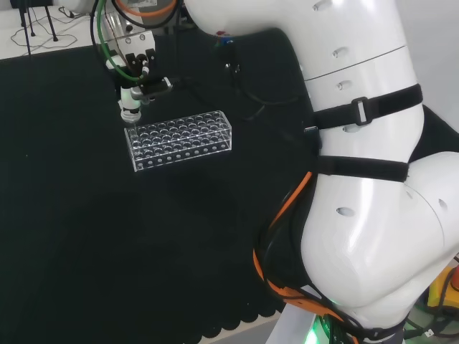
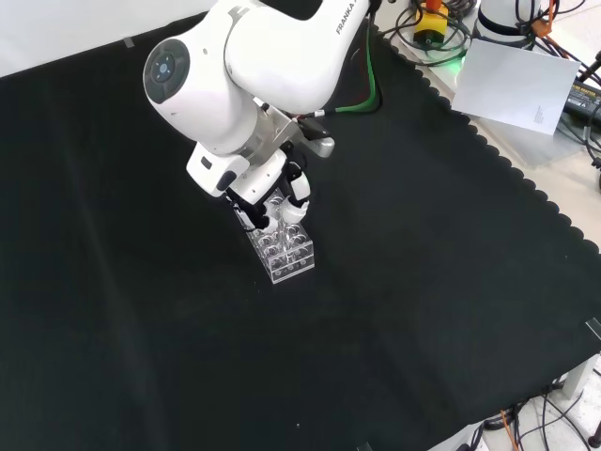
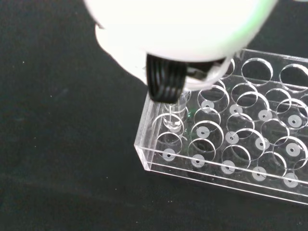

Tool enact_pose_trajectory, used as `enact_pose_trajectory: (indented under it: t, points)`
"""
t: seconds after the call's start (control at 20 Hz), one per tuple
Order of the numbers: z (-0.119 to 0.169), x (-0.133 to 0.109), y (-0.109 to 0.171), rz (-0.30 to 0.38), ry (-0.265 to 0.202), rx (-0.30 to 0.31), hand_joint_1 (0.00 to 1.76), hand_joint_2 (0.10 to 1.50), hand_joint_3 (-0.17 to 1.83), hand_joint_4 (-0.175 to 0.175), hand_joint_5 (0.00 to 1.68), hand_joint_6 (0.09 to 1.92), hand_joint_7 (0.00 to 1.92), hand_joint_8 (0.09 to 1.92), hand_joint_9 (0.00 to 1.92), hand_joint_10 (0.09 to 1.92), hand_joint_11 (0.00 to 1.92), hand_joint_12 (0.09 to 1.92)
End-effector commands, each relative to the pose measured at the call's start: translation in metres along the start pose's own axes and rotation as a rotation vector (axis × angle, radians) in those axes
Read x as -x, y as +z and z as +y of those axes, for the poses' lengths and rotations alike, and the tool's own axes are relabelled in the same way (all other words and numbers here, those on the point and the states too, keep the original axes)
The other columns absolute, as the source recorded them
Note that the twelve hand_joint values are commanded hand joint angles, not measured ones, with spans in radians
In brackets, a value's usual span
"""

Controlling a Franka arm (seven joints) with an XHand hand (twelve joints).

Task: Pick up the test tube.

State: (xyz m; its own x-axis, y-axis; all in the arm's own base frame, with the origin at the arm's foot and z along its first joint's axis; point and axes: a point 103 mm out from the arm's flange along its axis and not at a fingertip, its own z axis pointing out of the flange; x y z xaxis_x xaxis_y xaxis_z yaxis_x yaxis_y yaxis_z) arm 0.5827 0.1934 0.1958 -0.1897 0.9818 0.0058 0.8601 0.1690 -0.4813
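Blurred white parts of the hand [image 3: 183, 29] sit closest to the wrist camera, with a black ribbed fingertip reaching down to the corner of a clear plastic rack [image 3: 226, 144]. Directly beneath that fingertip a thin clear test tube [image 3: 174, 115] stands upright in one of the rack's end holes; its rounded bottom is faintly visible inside the rack. The other holes visible around it look empty, each showing a small white disc at its base. From the head view the hand [image 1: 136, 79] hangs over the rack's [image 1: 179, 140] left end, fingers pointed down and drawn together at the tube's top, though whether they actually pinch it cannot be told. From the front view the hand [image 2: 277, 202] is partly hidden behind the arm's white link, just above the rack [image 2: 282, 252] on the black cloth [image 2: 423, 282].
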Motion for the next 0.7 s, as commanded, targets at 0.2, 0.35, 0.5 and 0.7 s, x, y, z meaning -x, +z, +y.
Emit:
enact_pose_trajectory:
  t: [0.2, 0.35, 0.5, 0.7]
  points:
    - [-0.008, 0.004, -0.009, 0.019, -0.010, 0.010, 1.35, 0.41, 0.95, -0.175, 1.49, 0.36, 1.56, 0.33, 1.65, 0.66, 1.40, 1.00]
    - [-0.010, 0.005, -0.011, 0.024, -0.013, 0.013, 1.35, 0.41, 0.95, -0.175, 1.50, 0.36, 1.57, 0.32, 1.65, 0.66, 1.40, 1.00]
    - [-0.018, 0.008, -0.021, 0.037, -0.023, 0.017, 1.35, 0.40, 0.95, -0.175, 1.50, 0.36, 1.57, 0.32, 1.65, 0.66, 1.41, 1.00]
    - [-0.029, 0.013, -0.034, 0.034, -0.025, 0.022, 1.35, 0.40, 0.96, -0.175, 1.50, 0.36, 1.57, 0.31, 1.65, 0.66, 1.41, 1.00]
